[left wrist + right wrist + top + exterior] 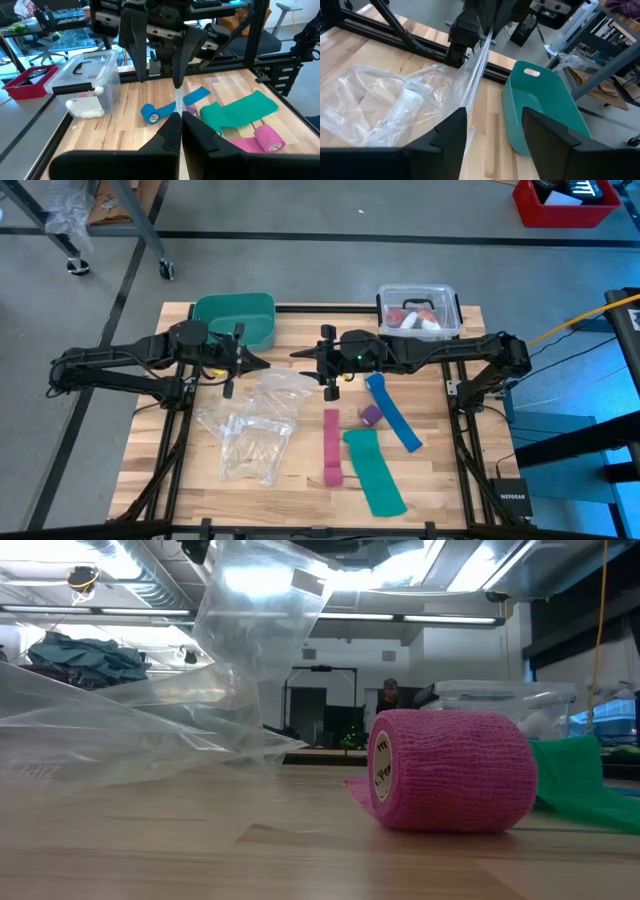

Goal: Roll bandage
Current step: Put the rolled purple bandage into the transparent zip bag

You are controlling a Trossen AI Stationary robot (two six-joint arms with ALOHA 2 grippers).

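High view, reading from my left: my left arm reaches in from 9 o'clock, and my left gripper (pixel 248 362) hangs over the back of the table (pixel 450 470), just in front of the green bin (pixel 235 318) at 11 o'clock. Its fingers (pixel 167 137) are pressed together, pinching the edge of a clear bag (pixel 275 388). The film hangs loosely from them and sags onto the wood between us. More clear bags (pixel 250 442) lie flat at 8 o'clock.

My right gripper (pixel 322 360) faces the left one from close by, near 12 o'clock of the table's middle. Its fingers (pixel 452 135) stand wide, and the gap between them is empty.

A pink strip (pixel 331 440) lies at 6 o'clock with its rolled end (pixel 450 770) nearest the front edge, beside a green strip (pixel 375 472). The bandage (pixel 371 416) sits at 4 o'clock as a small stubby roll on the wood, right against the blue strip (pixel 393 413) and well clear of both grippers. A clear lidded box (pixel 418 310) stands at 1 o'clock.
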